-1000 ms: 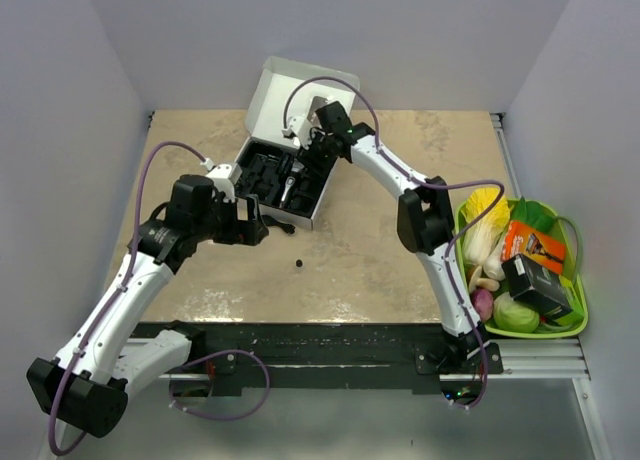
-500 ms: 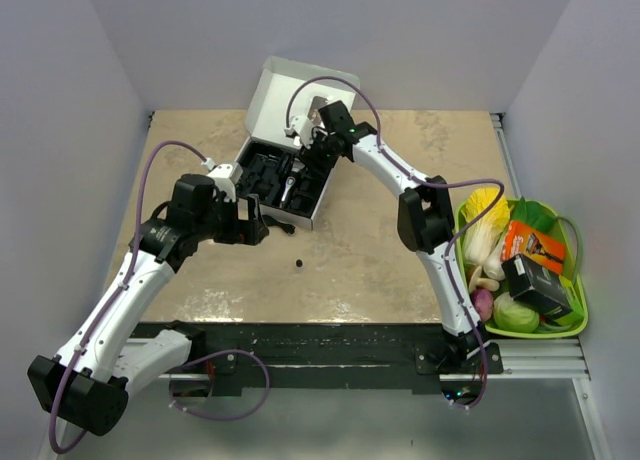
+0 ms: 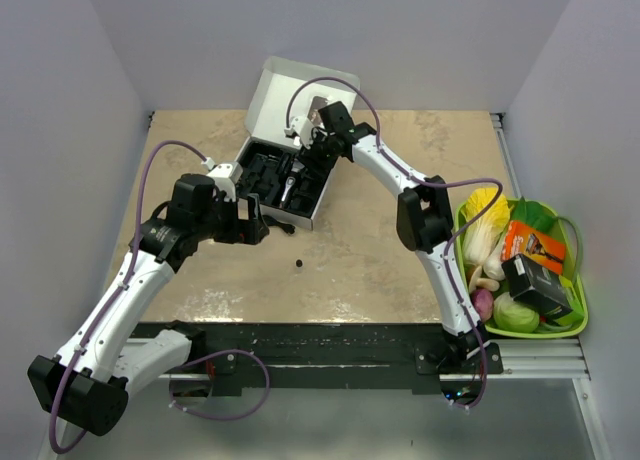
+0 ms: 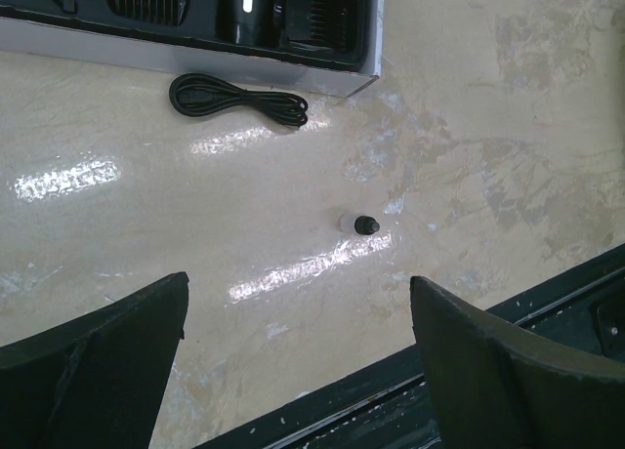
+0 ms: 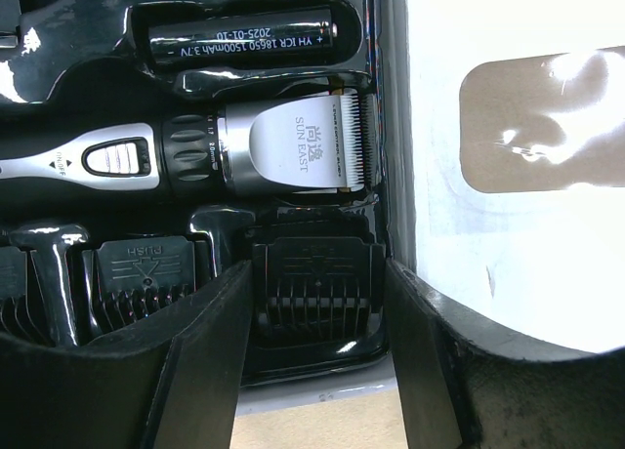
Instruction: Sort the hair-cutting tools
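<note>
The black-and-silver clipper (image 5: 264,151) lies in the black tray (image 3: 262,170) of the open white box, with a black cylinder (image 5: 244,37) in the slot above it. A square comb guard (image 5: 317,307) sits in its slot below the blade. My right gripper (image 5: 319,273) hangs over that end of the tray (image 3: 318,152), open, its fingers close on either side of the guard. The thin cord (image 4: 239,100) lies coiled on the table by the box front. A tiny round bit (image 4: 364,224) (image 3: 299,265) lies nearer. My left gripper (image 4: 298,293) (image 3: 258,220) hovers wide open, holding nothing.
The box's white lid (image 3: 290,90) stands up behind the tray. A green basket (image 3: 578,315) at the right edge holds toy vegetables and a small black box (image 3: 537,285). A second comb guard (image 5: 142,273) sits left of the first. The black table rail (image 4: 547,312) runs along the near edge.
The right gripper's jaws have spread a little wider around the comb guard. The left arm has hardly moved.
</note>
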`<state>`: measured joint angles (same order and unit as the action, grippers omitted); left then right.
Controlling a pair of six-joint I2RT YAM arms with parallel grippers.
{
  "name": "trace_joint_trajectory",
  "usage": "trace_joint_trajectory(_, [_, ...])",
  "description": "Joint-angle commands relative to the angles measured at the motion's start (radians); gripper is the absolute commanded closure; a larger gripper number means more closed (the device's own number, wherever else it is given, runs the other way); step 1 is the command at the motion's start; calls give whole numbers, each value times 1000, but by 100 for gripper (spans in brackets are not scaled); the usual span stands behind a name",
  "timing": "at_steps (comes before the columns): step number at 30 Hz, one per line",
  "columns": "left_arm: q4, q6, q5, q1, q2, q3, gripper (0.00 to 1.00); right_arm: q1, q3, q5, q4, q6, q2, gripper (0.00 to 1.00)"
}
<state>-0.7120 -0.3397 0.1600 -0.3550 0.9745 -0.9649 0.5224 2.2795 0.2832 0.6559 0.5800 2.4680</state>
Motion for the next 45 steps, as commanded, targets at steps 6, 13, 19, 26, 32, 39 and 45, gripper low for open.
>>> trace_joint_trajectory(6, [40,8,13,-4,4,-3,0,19,28,34,21,3,9,39])
trace_joint_trajectory(13, [42,5,18,-4,0,5,0,28,29,13,14,-8,-6,30])
trace_joint_trajectory(19, [46,-1,21,-4,-5,14,0,28,18,17,-16,-43,-52,28])
trace_joint_trajectory(26, [51,-4,30,-2,-14,20,0,28,-66,-42,-139,-172,-148,29])
trace_joint_trajectory(32, [52,-5,29,-4,-19,17,0,28,-52,-162,-153,-294,-159,60])
trace_joint_trajectory(39, [52,-4,27,-4,-25,14,0,30,-38,-263,-133,-387,-132,100])
trace_joint_trajectory(45, [45,1,21,-4,-26,5,0,28,-46,-262,-122,-414,-112,100])
